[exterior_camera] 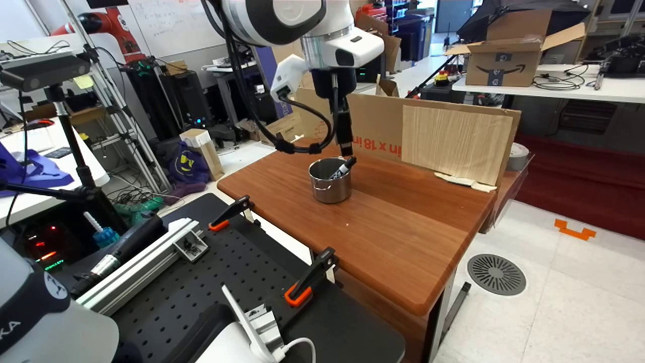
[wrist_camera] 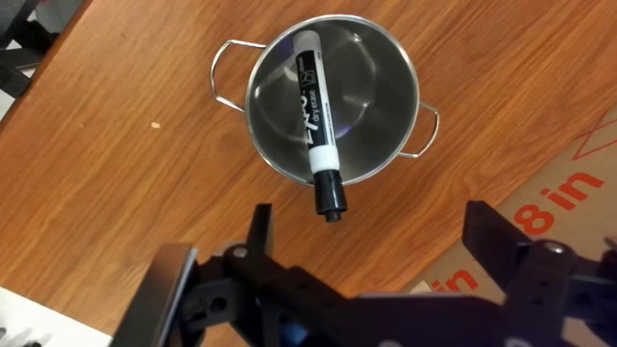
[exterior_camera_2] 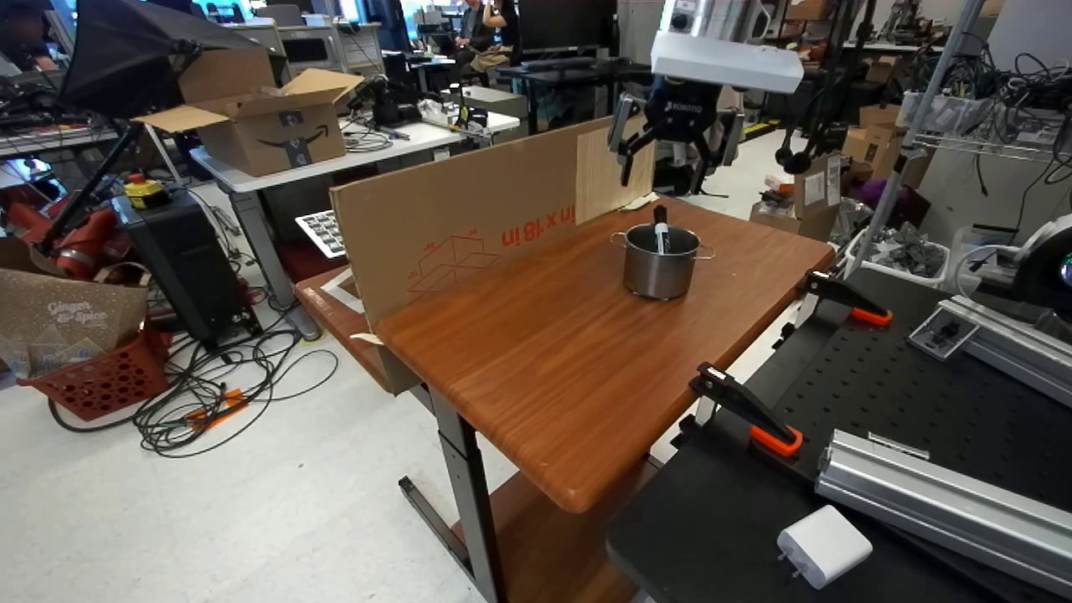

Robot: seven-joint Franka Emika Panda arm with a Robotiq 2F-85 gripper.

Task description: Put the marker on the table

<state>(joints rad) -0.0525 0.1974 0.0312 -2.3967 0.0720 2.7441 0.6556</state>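
The marker (wrist_camera: 315,101) is a dry-erase pen with a black-and-white body, black cap and grey end. It leans inside a round silver metal pot, its capped end jutting over the rim. It shows in both exterior views (exterior_camera: 343,168) (exterior_camera_2: 662,232). The pot (wrist_camera: 376,96) stands on the reddish-brown table (wrist_camera: 120,193), which both exterior views also show (exterior_camera: 393,237) (exterior_camera_2: 536,360). My gripper (wrist_camera: 370,206) is open and empty, its fingers wide apart. In both exterior views the gripper (exterior_camera: 346,150) (exterior_camera_2: 662,182) hangs above the pot, apart from the marker.
A cardboard panel (exterior_camera_2: 502,226) stands upright along the table's far edge, also in an exterior view (exterior_camera: 375,121). The pot has two thin wire handles. A black perforated bench (exterior_camera: 242,272) adjoins the table, with orange-tipped clamps (exterior_camera: 307,282) at the seam.
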